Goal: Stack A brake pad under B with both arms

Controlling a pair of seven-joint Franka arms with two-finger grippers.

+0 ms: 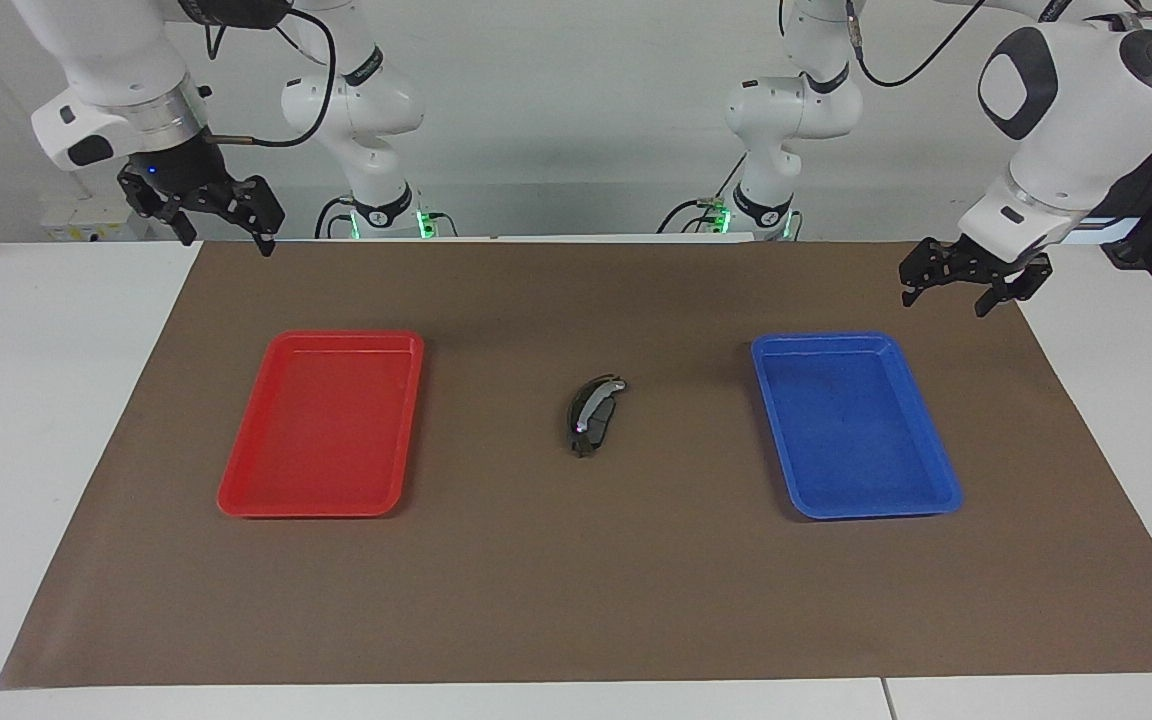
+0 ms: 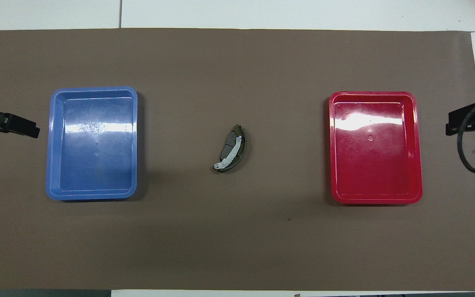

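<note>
The facing camera stands high across the table point(image 1: 56, 420) and looks toward both robots. The overhead camera looks steeply down from the robots' own end. Both share the brown mat point(image 2: 237, 247) between the left pincer point(image 1: 966, 280) and the right pincer point(image 1: 206, 212), half a turn apart.

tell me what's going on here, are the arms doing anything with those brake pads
Neither arm is handling anything. The two brake pads lie stacked mid-mat between the red tray and the blue tray, both empty: B, with its silver strip, rests on the A brake pad. The right gripper hangs open above the mat's corner near the red tray; the left gripper hangs open near the blue tray.
</note>
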